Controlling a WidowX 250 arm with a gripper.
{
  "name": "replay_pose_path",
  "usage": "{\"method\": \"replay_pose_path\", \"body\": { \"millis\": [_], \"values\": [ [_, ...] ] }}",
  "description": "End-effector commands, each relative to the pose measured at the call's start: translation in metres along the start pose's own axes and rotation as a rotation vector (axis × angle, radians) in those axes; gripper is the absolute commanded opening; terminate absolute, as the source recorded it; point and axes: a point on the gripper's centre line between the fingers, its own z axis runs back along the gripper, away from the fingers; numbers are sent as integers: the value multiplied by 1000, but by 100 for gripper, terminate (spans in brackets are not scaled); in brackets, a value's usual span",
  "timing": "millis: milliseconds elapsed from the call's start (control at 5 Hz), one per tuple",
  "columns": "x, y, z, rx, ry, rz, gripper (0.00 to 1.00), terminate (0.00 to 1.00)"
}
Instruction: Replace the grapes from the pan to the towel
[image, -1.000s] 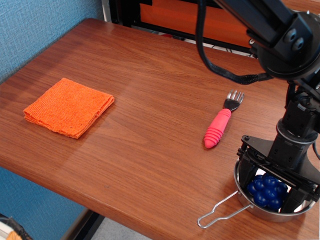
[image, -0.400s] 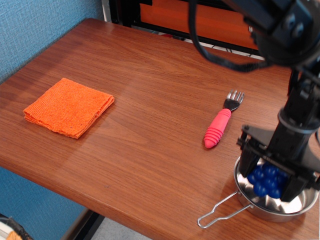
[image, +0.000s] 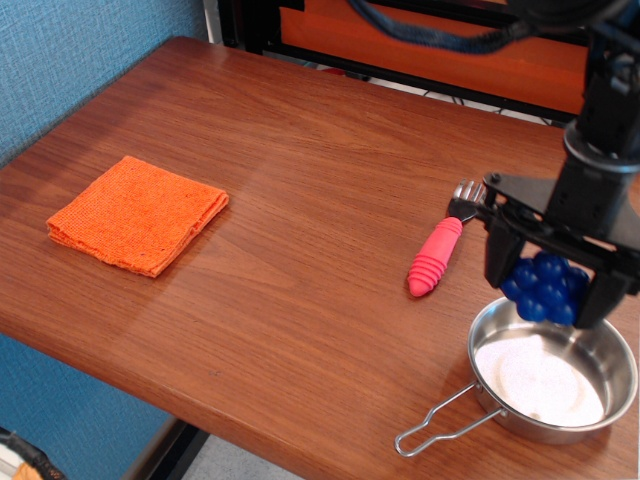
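My gripper (image: 548, 291) is shut on the grapes (image: 545, 288), a cluster of glossy dark-blue balls, and holds them in the air just above the far rim of the pan (image: 503, 322). The pan is a shiny steel bowl at the table's front right, with its wire loop handle (image: 432, 424) pointing front-left; its bowl holds nothing. The towel (image: 137, 212), a folded orange cloth, lies flat at the left of the table, far from the gripper.
A fork with a pink ribbed handle (image: 436, 255) lies just left of the gripper, between the pan and the towel. The wooden table's front edge (image: 250, 420) runs close to the pan. A dark rack (image: 400, 45) stands behind the table.
My gripper closed on the grapes in the pan and has lifted them up and clear of the bowl. The pan, fork and towel have not moved.
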Motion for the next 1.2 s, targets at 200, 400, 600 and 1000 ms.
{"method": "replay_pose_path", "body": {
  "millis": [200,400,600,1000],
  "values": [
    [-38,119,31,36,42,421,0,0],
    [-52,164,25,52,67,570,0,0],
    [-58,207,25,85,76,669,0,0],
    [-82,282,10,95,72,876,0,0]
  ]
}}
